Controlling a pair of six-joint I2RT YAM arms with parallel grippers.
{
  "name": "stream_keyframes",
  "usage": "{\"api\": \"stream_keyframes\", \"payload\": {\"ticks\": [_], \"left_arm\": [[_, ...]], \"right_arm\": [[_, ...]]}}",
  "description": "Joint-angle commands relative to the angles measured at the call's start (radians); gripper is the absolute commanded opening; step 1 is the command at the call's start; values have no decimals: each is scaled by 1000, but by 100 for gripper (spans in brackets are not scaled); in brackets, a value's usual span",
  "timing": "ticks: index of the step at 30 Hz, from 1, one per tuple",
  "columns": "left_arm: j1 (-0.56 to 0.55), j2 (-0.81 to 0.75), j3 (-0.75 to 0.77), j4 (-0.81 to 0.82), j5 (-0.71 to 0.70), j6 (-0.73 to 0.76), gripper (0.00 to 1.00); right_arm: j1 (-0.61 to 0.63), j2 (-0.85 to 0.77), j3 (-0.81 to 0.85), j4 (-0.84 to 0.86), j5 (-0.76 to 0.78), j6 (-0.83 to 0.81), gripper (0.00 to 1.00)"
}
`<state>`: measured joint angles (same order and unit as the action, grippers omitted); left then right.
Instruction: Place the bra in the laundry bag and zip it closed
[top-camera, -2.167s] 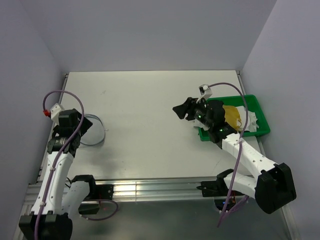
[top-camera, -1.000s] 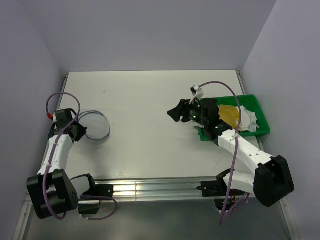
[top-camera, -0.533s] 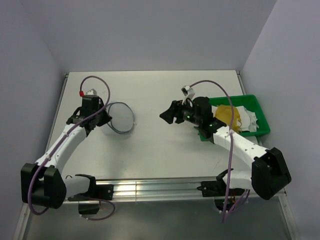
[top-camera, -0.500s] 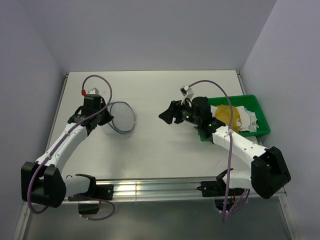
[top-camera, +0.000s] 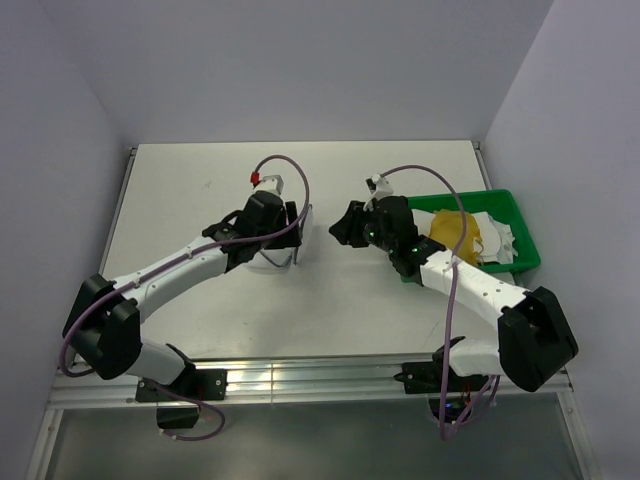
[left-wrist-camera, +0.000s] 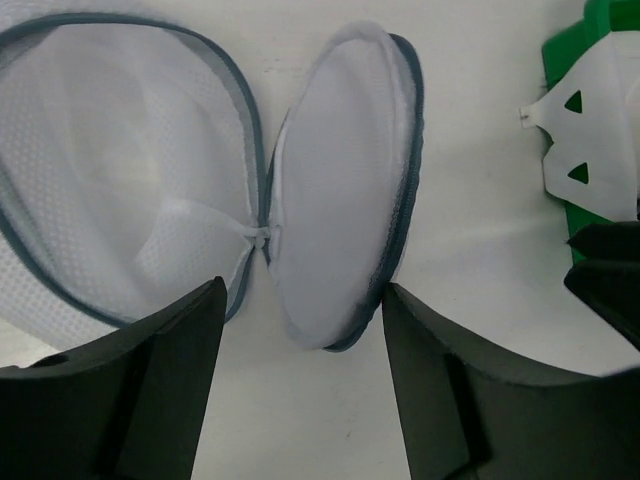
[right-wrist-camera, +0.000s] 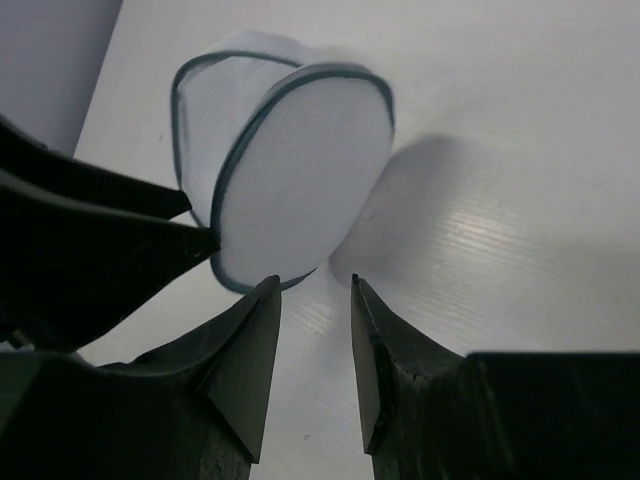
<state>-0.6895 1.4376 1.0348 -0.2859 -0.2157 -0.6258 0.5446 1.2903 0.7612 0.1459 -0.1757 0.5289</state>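
Note:
The laundry bag (left-wrist-camera: 120, 180) lies unzipped on the table, a white mesh drum with a blue-grey rim. Its round lid (left-wrist-camera: 340, 200) stands up on edge beside the body. My left gripper (left-wrist-camera: 305, 300) is open, and the lid's lower edge sits just beyond its tips without being pinched. From above, the left gripper (top-camera: 290, 235) hangs over the laundry bag (top-camera: 270, 262) at mid-table. My right gripper (right-wrist-camera: 315, 290) is open with nothing in it and faces the lid (right-wrist-camera: 300, 170) from the right; from above the right gripper (top-camera: 345, 225) is a short gap from the bag. The yellow bra (top-camera: 455, 232) lies in the green tray (top-camera: 525, 262).
The green tray stands by the table's right edge and also holds white cloth (top-camera: 500, 240). In the left wrist view the green tray's corner (left-wrist-camera: 600, 40) and the right arm's white mount (left-wrist-camera: 590, 130) sit close on the right. Grey walls enclose the table.
My left arm swept from the table's left side to the middle, bringing the laundry bag along, and its jaws have opened. The right gripper stayed near the middle, jaws narrower.

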Motion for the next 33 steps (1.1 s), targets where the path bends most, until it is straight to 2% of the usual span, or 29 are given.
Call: {"api": "stream_keyframes", "payload": {"ticks": [1,4,6,9,10,13,17,19,24,26,29,31,32,33], "left_arm": [[-1,1,31,103,64,40,71],[-4,9,37,163,128,78,72],[-8,24,71,131,78,61,70],[2,-12,58,103,-11,54,69],[10,-26,48,102,-10,57,69],[53,-74,10,65,-82,25,69],[188,-88,-68,42,-96,-29,70],[218,-75,-84,37,-122,-46,70],[223,-19,-117,89,-154,-83,70],[223,13,-131,126,-154,-84,69],[226,46,-134,188,-131,-86,63],[229,53,-140,220,-126,-90,42],[232,58,-139,215,-142,-98,22],[234,60,-139,205,-155,-106,12]], "right_arm": [[-8,-52,29,-35,140,23,41],[-11,-48,10,-37,173,28,41],[-11,-43,15,-58,173,23,46],[-11,-58,4,-66,211,26,59],[-11,-71,1,-66,220,25,68],[-12,-51,12,-68,203,20,78],[-12,24,24,-71,191,36,79],[-12,61,21,-71,229,39,74],[-15,157,39,-92,278,42,63],[-15,190,44,-95,289,45,62],[-15,242,46,-106,332,43,61],[-15,270,49,-118,387,37,61],[-15,279,50,-123,398,33,61],[-15,303,62,-130,403,33,58]]}}
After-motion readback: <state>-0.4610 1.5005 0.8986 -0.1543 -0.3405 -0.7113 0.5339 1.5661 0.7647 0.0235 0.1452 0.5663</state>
